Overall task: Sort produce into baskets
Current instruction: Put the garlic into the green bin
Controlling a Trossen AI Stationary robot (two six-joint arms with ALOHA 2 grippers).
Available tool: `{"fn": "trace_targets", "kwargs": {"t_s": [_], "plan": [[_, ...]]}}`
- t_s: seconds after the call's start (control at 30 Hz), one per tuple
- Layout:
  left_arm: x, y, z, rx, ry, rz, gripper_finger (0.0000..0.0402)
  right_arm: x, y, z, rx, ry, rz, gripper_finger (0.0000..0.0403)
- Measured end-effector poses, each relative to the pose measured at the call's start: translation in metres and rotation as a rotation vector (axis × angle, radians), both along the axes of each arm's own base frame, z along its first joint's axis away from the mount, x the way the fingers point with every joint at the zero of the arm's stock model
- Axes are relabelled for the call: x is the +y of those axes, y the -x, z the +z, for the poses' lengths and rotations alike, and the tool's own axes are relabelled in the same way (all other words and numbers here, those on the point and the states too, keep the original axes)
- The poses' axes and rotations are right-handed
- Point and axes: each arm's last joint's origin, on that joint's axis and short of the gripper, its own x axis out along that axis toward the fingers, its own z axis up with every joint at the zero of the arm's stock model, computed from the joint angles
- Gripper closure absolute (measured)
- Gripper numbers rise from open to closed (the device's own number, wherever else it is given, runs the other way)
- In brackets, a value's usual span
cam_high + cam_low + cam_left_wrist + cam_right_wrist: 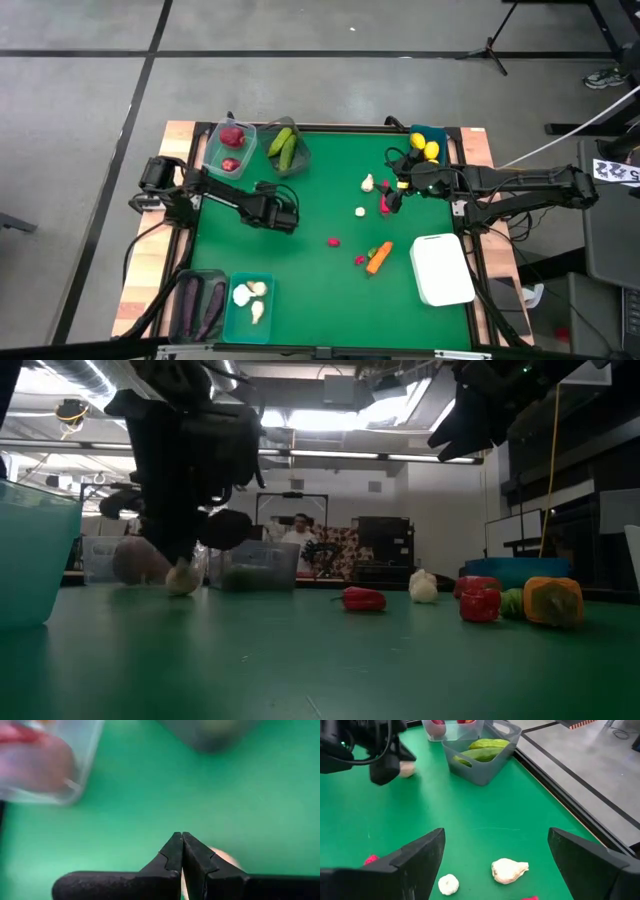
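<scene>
With our right gripper (492, 855) hovering, jaws released wide, over the larger white garlic bulb (509, 870) on the green tabletop (320, 290), we should descend squarely astride it before closing, left jaws kept closed.

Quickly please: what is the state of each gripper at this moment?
Left gripper: closed; what, if anything, it holds cannot be told.
Right gripper: open, holding nothing, above two white garlic bulbs.
</scene>
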Motion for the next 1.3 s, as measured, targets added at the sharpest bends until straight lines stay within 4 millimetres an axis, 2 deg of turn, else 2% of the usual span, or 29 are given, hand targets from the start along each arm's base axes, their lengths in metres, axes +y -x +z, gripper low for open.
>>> {"fn": "trace_targets", "kwargs": {"t_s": [0.17, 0.27, 0.43, 0.53, 0.63, 0.73, 0.9, 1.0, 1.1, 1.3], "plan": [[-0.006, -0.010, -0.004, -0.076, 0.132, -0.054, 0.0401, 0.000, 0.000, 0.000, -0.002, 0.000, 0.000, 0.0052], [-0.017, -0.027, 0.000, -0.186, 0.171, -0.157, 0.0401, 0.000, 0.000, 0.000, -0.001, 0.000, 0.001, 0.0052], [-0.029, -0.053, 0.013, -0.316, 0.138, -0.393, 0.0401, 0.000, 0.000, 0.000, -0.001, 0.000, 0.001, 0.0052], [-0.031, -0.062, 0.020, -0.347, 0.106, -0.473, 0.0401, 0.000, 0.000, 0.000, -0.001, 0.000, 0.001, 0.0052], [-0.031, -0.068, 0.027, -0.336, 0.088, -0.525, 0.0392, 0.000, 0.000, -0.001, 0.007, 0.000, 0.001, 0.0052], [-0.036, -0.070, 0.032, -0.322, 0.077, -0.572, 0.0364, 0.000, 0.001, -0.002, 0.026, -0.001, 0.001, 0.0052], [-0.049, -0.072, 0.037, -0.217, 0.029, -0.765, 0.0325, 0.000, 0.002, -0.003, 0.034, -0.001, 0.001, 0.0052], [-0.062, -0.075, 0.041, -0.232, 0.004, -0.890, 0.0327, 0.000, 0.003, -0.004, 0.047, -0.002, 0.001, 0.0052], [-0.074, -0.074, 0.041, -0.164, -0.034, -1.031, 0.0333, 0.000, 0.003, -0.004, 0.049, -0.002, 0.001, 0.0052], [-0.083, -0.070, 0.040, -0.086, -0.028, -1.179, 0.0342, 0.000, 0.003, -0.004, 0.048, -0.002, 0.001, 0.0052]]}}
